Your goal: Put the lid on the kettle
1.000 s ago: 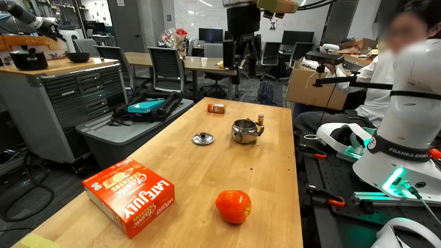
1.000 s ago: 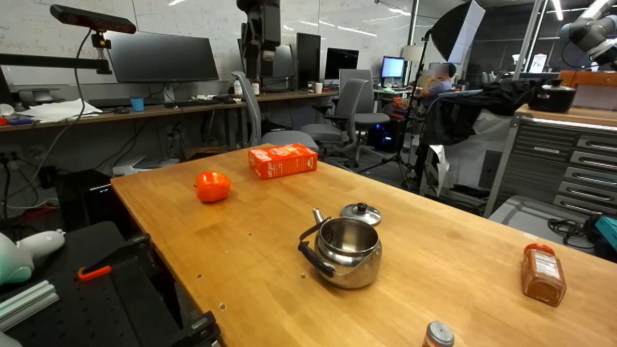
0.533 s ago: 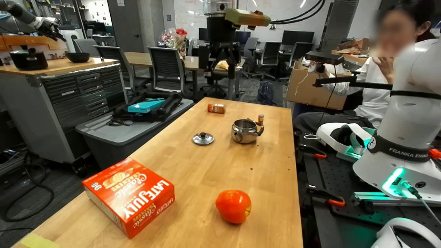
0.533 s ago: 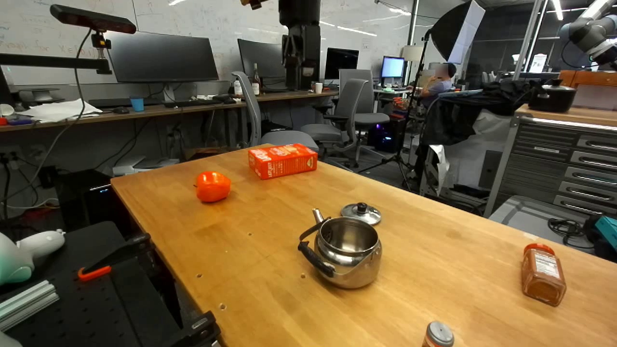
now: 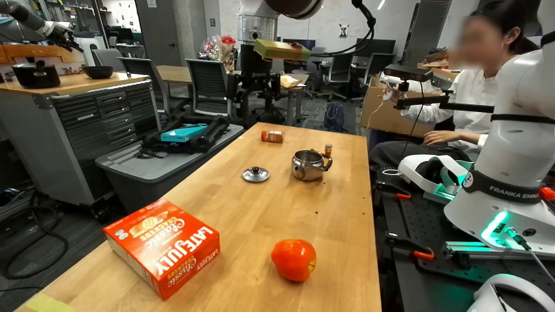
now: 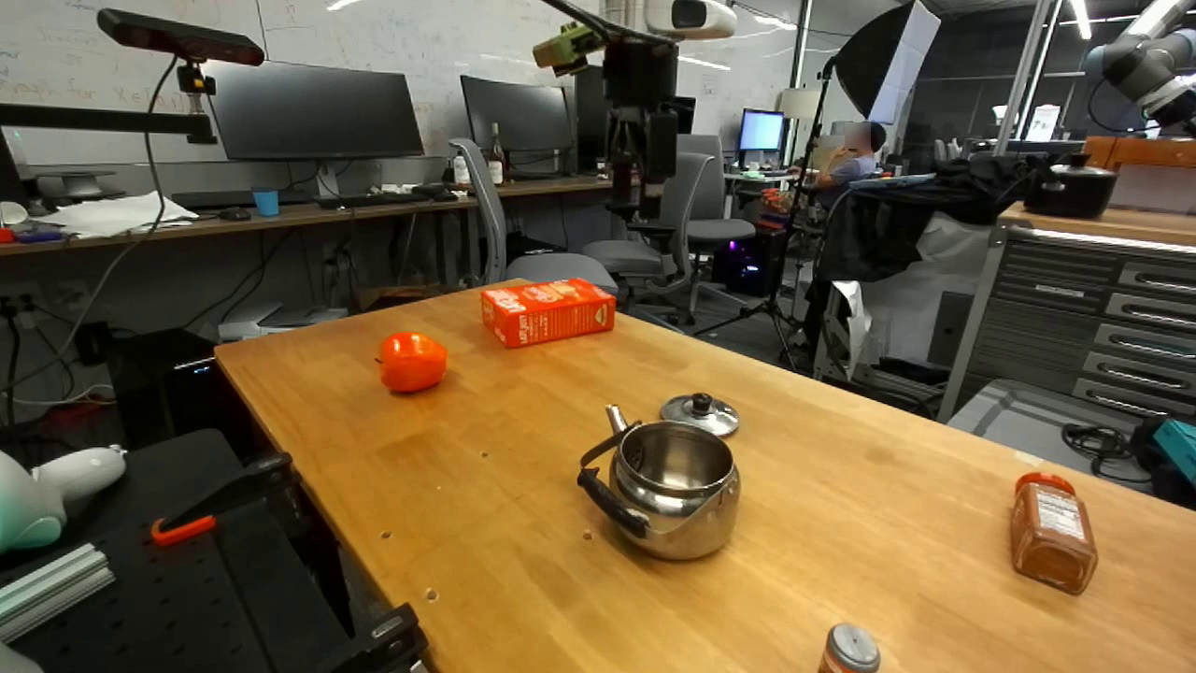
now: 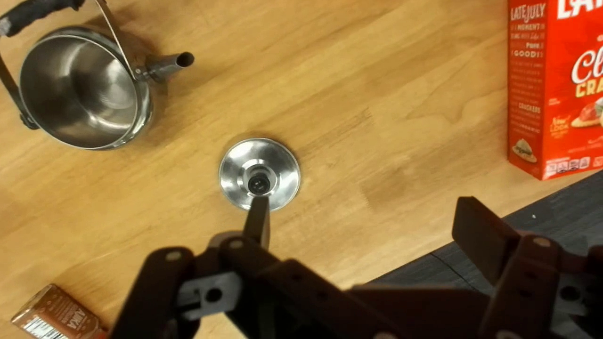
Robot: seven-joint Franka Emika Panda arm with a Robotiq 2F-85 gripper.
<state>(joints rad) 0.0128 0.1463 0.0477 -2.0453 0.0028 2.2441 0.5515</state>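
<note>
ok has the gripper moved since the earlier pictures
Yes. In an exterior view, the gripper has shifted leftward across the picture, nearer the flowers, and sits lower.

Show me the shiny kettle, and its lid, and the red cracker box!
Kettle point(image 6: 679, 516), in an exterior view: on the side of its metal body.
Lid point(image 7: 259, 182), in the wrist view: on its dark knob.
Cracker box point(image 5: 162, 243), in an exterior view: on its printed upper face.

In both exterior views, you have a bin point(image 5: 125, 162) and a chest point(image 5: 82, 125) off one long edge of your counter point(image 5: 243, 212), with chairs point(image 5: 209, 84), monitors point(image 6: 322, 107) and a whiteboard point(image 6: 402, 37) beyond the far edge. In an exterior view, a softbox point(image 6: 869, 56) stands well past that long edge. Your wrist view shows dark floor point(image 7: 565, 209) along one edge.
</note>
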